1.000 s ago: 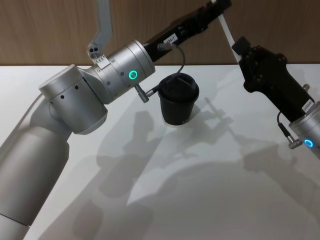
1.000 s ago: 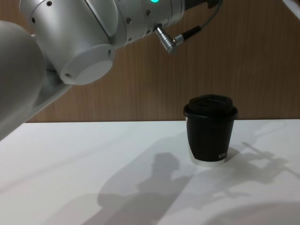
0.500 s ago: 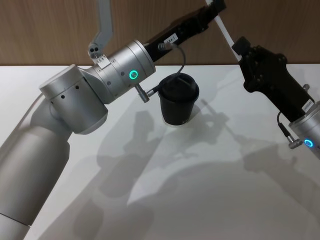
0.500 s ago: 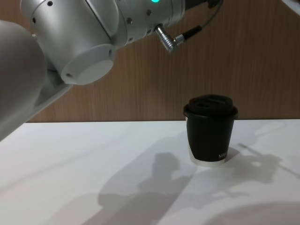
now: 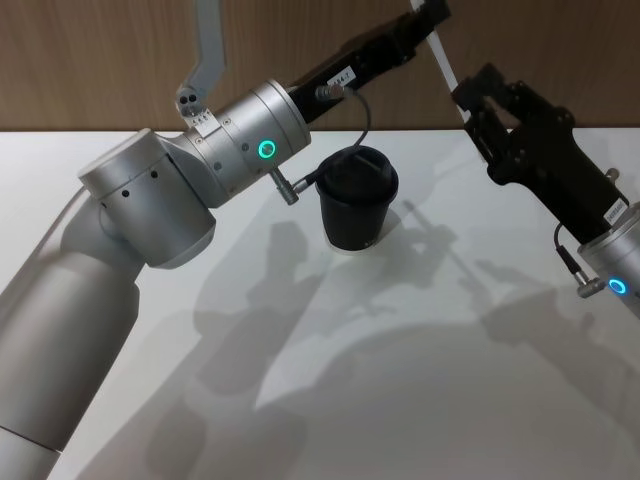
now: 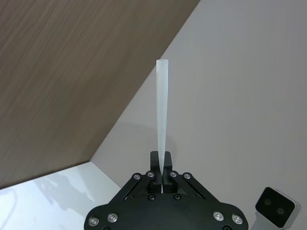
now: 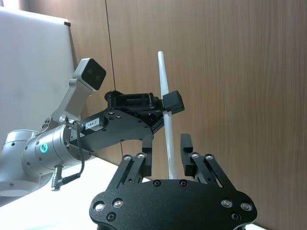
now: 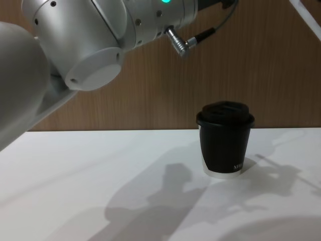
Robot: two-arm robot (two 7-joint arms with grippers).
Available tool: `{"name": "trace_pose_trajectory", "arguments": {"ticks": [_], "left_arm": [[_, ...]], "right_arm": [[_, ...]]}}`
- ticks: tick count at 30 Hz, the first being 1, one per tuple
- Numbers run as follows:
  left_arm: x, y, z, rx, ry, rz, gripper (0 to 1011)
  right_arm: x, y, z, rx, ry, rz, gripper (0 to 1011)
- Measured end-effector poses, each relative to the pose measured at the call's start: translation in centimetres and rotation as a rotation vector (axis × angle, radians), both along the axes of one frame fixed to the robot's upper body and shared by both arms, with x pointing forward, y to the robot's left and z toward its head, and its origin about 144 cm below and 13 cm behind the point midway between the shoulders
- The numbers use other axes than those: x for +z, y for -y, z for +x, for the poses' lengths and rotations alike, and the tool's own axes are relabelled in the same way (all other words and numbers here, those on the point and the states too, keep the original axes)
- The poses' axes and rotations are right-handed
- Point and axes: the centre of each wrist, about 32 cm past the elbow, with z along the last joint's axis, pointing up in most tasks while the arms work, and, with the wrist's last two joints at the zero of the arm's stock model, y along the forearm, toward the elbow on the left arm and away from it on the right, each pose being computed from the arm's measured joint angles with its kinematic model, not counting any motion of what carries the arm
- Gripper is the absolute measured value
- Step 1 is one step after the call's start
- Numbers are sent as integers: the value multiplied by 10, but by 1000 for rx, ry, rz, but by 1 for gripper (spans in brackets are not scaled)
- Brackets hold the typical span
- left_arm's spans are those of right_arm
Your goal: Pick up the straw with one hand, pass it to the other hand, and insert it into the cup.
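My left gripper is clamped on the straw, high in the air and out at about 1 o'clock from the cup in the head view. In the left wrist view the straw rises straight out from between the closed fingertips of that gripper, pinched partway along with a good length free on both sides.

My right gripper sits just beyond, at about 2 o'clock from the cup, with its fingers spread. In the right wrist view the straw runs down between those fingers with a gap on either side (so it touches neither), and my left gripper grips it farther up the shaft. The straw's far end disappears behind the body of my right gripper.

In the head view the straw slants from 11 o'clock down toward 5 o'clock. In the chest view a piece of the straw crosses the 1 o'clock corner, well above the cup.

The cup stands upright on the white table, lid on, well apart from both grippers.
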Motion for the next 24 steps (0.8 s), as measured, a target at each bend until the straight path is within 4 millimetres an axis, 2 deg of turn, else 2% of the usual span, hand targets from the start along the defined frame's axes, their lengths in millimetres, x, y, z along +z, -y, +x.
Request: {"name": "trace_pose_trajectory", "arguments": {"ticks": [10, 12, 14, 15, 17, 21, 24], "left_arm": [[2, -3, -2, 28, 27, 40, 15], [3, -4, -3, 45, 45, 62, 15], [4, -6, -4, 64, 63, 87, 15], [5, -7, -5, 71, 71, 94, 15], [6, -9, -7, 95, 96, 120, 15], [8, -12, -10, 140, 139, 163, 15], [10, -14, -13, 178, 175, 196, 15]], "right_arm": [[0, 0, 0, 0, 0, 0, 638], [0, 0, 0, 0, 0, 0, 737], [0, 0, 0, 0, 0, 0, 755], [0, 0, 0, 0, 0, 0, 811], [0, 0, 0, 0, 0, 0, 846], [0, 0, 0, 0, 0, 0, 989], [0, 0, 0, 0, 0, 0, 1001]]}}
